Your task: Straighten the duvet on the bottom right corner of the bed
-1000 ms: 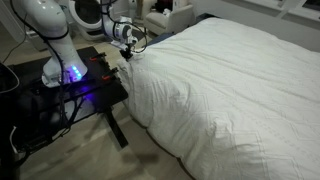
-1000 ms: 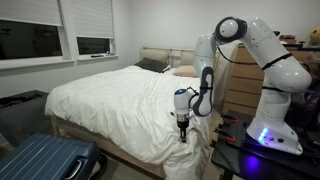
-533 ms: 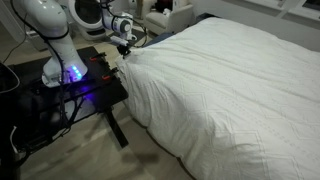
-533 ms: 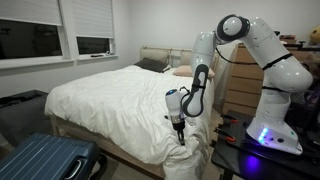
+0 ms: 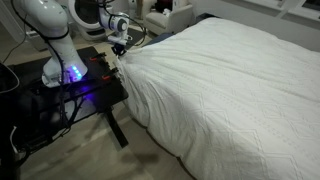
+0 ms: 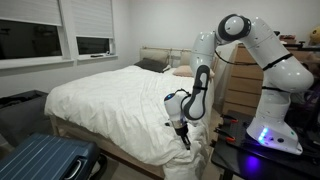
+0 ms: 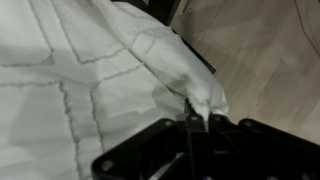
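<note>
Wrist view is blurred. The black metal claw point(image 7: 197, 122) is cut off at the bottom edge, its jaws narrow and pinched on the pointed corner of the big white quilted fabric duvet point(image 7: 80, 80). In the second exterior view the pinch itself is hidden by bunched cloth around the claw point(image 6: 183, 133).

The duvet is soft, with stitched squares and fine creases. It runs from the claw across the whole wide, low bed point(image 6: 152, 55) and drapes down below the claw. The bed frame is mostly covered.

Pale wood plank floor point(image 7: 262, 50) shows beyond the pinched corner. The black robot table point(image 5: 92, 88) is just to the right of the claw in the second exterior view. A ribbed blue hard suitcase point(image 6: 45, 160) sits well apart, cropped by the frame edge.
</note>
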Motion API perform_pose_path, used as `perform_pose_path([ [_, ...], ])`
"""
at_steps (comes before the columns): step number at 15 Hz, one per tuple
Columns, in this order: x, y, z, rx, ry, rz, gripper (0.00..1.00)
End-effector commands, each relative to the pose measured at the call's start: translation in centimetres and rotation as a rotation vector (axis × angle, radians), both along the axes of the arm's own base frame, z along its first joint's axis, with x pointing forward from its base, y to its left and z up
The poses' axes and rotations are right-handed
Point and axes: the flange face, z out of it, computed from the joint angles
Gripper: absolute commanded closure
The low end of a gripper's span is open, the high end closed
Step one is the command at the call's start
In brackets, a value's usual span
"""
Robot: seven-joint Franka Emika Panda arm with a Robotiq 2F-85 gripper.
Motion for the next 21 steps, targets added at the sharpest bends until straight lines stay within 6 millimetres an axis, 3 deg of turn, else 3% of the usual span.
perform_pose_path([
  [1,-6.4,3.8,-1.8,0.036,0.114,0.128,0.99],
  [4,-6.8,4.8,-1.9,0.032,0.139,0.212,0.99],
  [9,-6.5,6.8,-0.7,0.019,0.177,0.366,0.99],
  [17,-7.7,8.9,1.1,-0.041,0.301,0.625,0.99],
  [21,-6.9,11.2,1.6,-0.066,0.348,0.594,0.99],
])
